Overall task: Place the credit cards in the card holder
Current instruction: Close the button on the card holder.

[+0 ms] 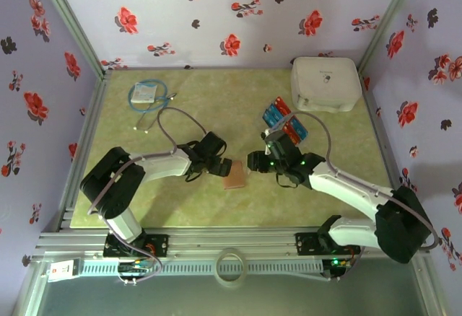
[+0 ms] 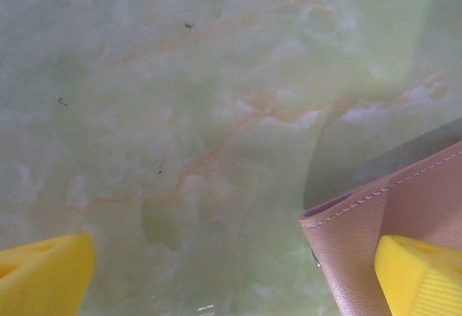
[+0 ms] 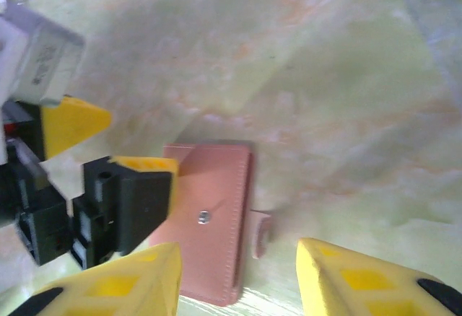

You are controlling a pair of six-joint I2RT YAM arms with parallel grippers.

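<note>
One tan card holder [image 1: 234, 174] is lying flat and closed near the middle of the bench [image 1: 216, 114], with a small metal stud showing on its upper face. In the top view the left gripper [image 2: 234, 265] is hovering at its 9 o'clock edge. Its fingers are spread wide and one yellow fingertip is over a leather corner. The right gripper [image 3: 237, 255] is moving at the 3 o'clock side, fingers apart and holding nothing. The credit cards [image 1: 284, 121], red and blue, are resting in a group at about 1 o'clock from the holder, well apart from it. I am judging that the step in hand is opening the holder. The next move is calling for one gripper to pin the lower flap while the other is lifting the cover, before any card is fetched.
</note>
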